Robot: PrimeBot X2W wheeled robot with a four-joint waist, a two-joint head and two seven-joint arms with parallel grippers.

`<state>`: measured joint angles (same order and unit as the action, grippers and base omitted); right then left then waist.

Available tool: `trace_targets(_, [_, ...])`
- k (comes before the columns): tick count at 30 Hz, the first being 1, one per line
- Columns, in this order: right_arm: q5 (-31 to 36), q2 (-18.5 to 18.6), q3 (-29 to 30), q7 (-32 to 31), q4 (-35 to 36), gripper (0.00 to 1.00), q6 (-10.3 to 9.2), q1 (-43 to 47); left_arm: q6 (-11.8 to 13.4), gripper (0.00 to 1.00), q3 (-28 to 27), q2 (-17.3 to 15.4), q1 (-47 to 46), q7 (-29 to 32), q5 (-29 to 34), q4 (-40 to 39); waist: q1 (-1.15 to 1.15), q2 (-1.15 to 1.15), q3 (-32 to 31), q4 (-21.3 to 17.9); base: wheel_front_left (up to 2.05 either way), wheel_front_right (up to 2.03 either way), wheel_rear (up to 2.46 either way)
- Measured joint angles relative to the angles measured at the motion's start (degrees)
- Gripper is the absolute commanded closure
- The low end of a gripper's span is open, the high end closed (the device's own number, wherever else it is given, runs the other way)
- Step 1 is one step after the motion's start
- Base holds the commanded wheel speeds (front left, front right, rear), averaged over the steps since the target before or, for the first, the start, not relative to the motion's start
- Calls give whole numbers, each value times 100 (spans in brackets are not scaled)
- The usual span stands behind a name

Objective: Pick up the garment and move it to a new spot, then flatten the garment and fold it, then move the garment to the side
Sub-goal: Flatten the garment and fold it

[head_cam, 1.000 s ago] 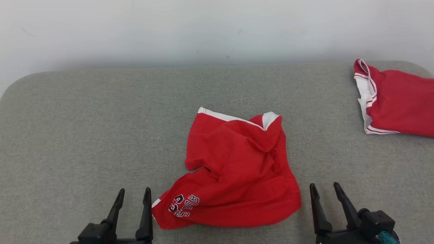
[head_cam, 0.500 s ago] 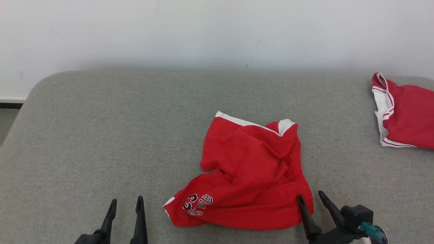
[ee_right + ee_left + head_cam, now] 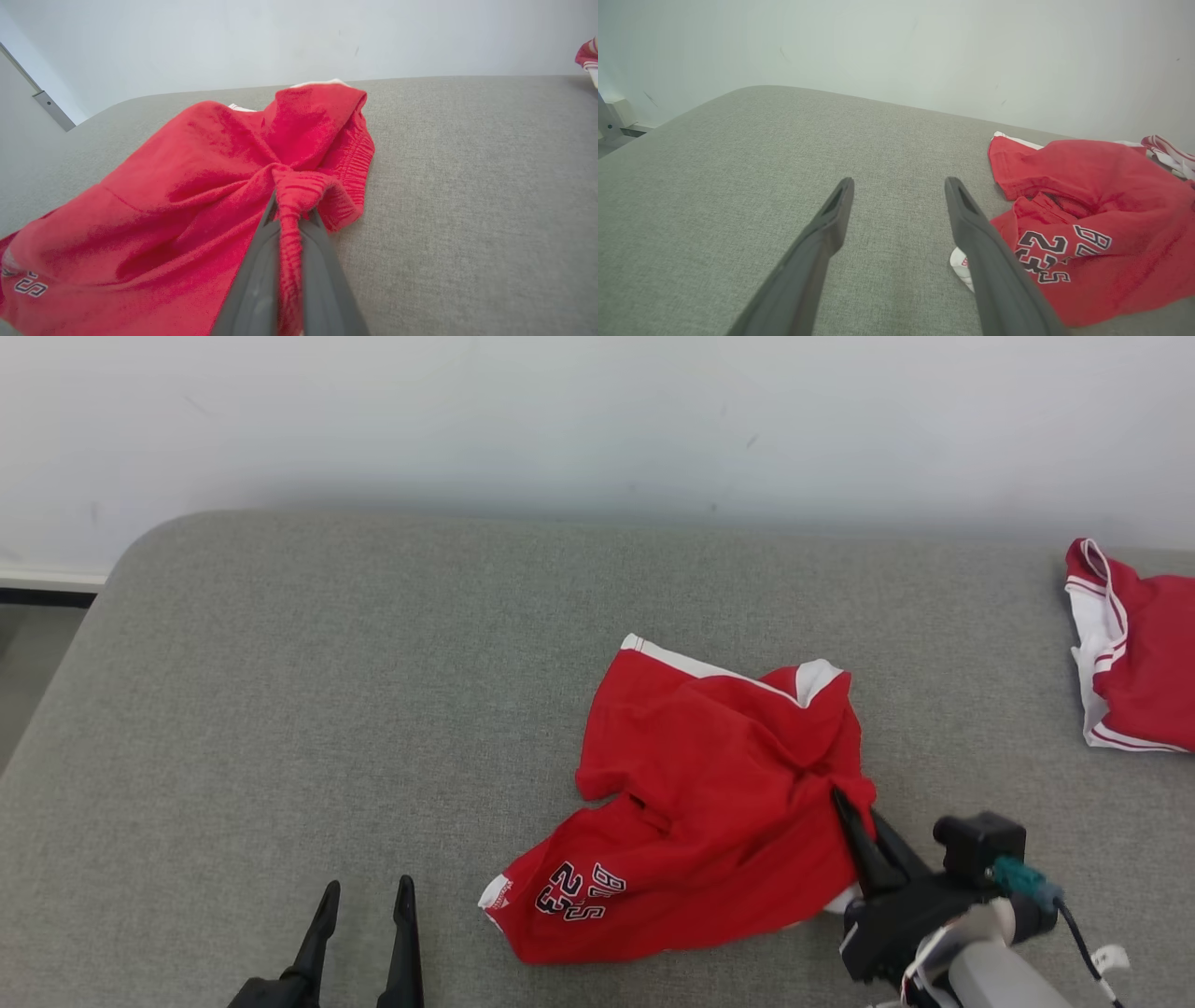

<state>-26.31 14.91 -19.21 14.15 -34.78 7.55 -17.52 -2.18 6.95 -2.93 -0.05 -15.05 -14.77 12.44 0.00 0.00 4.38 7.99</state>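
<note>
A crumpled pair of red shorts (image 3: 709,803) with white trim and dark lettering lies on the grey padded table (image 3: 327,709). My right gripper (image 3: 854,807) is shut on the gathered waistband at the garment's right edge; the right wrist view shows the red fabric (image 3: 299,191) bunched and pinched between the two fingers. My left gripper (image 3: 367,896) stands open at the lower left, apart from the cloth. In the left wrist view the shorts (image 3: 1092,224) lie just right of my right-hand finger (image 3: 985,261), with nothing between the fingers.
A second red and white garment (image 3: 1134,663) lies at the table's far right edge. A pale wall runs behind the table. The table's rounded left corner (image 3: 140,551) drops to the floor. Bare grey surface spreads left of the shorts.
The camera has shifted, sliding the scene rightward. My right gripper has moved forward onto the shorts' right edge and shut on the waistband, bunching the cloth. The left gripper stays open.
</note>
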Motion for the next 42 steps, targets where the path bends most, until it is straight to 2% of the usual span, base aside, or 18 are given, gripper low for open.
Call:
trace_targets(7, [-263,2,-103,-112,-247,100,0,-871,26,0,138,0,-131,0,-51,-4,0,0,218,61,0,0,0])
trace_targets(13, [-489,-107,12,-227,-1076,100,0,-1641,68,0,358,0,-359,0,-154,38,0,0,401,218,0,0,0])
trace_targets(19, [-391,-211,-43,-101,-1976,100,0,-2163,111,0,488,0,-402,0,-218,71,0,0,504,400,0,0,0])
trace_targets(20, [-391,-240,-69,-91,-2082,69,0,-2203,119,0,499,0,-405,0,-222,74,0,0,510,418,0,0,0])
trace_targets(21, [-386,-254,-99,-55,-2171,25,0,-2244,122,0,508,1,-406,0,-226,78,0,0,509,426,0,0,0])
trace_targets(22, [-379,-277,-135,-31,-2210,0,0,-2278,136,0,506,1,-405,0,-233,87,0,1,504,425,0,0,0])
trace_targets(28, [-304,-203,-249,74,-1965,0,0,-2246,145,0,416,3,-360,0,-226,104,0,0,414,273,0,0,0])
trace_targets(36, [-209,80,-99,83,-550,0,0,-1292,142,0,304,2,-290,0,-165,74,-1,1,279,-80,0,0,0])
trace_targets(42, [-73,160,543,85,613,0,0,-464,114,0,247,2,-256,0,-126,64,-1,0,239,-336,0,0,0])
